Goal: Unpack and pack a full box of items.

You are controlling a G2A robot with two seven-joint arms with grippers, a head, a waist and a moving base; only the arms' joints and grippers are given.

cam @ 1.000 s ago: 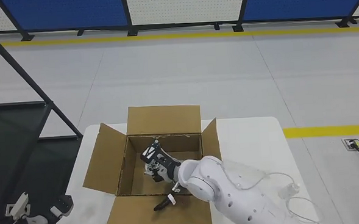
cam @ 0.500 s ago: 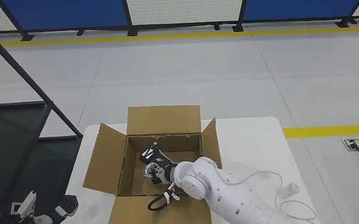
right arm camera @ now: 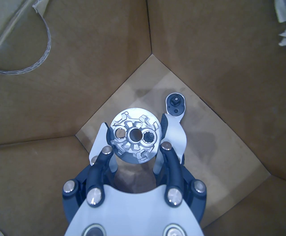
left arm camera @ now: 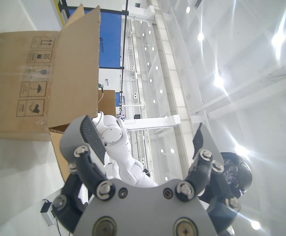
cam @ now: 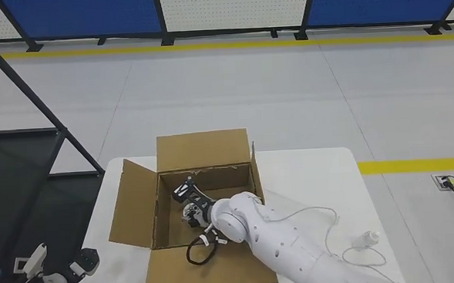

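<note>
A round metal disc [right arm camera: 134,138], with cut-out holes and raised teeth on its face, sits clamped between the two fingers of the right claw [right arm camera: 134,125], one pad pressing on each side of its rim. The disc is held low inside the cardboard box [right arm camera: 67,89], near a corner of the box floor; whether it touches the floor cannot be told. Just beside one finger of that claw, the head of a ratchet wrench [right arm camera: 175,104] lies flat on the floor, with the finger covering its handle. A curled strip of clear tape [right arm camera: 38,51] hangs against one inner wall. From above, the box [cam: 204,150] stands on the white table [cam: 322,183] with its flaps spread open, and the right arm goes down into it from the near side. The left claw [left arm camera: 144,125] is well apart from the box, off the left side of the table, pointing up toward the ceiling lights with its fingers spread wide and nothing between them; an outer wall of the box [left arm camera: 73,67] with printed handling symbols shows beyond it.
</note>
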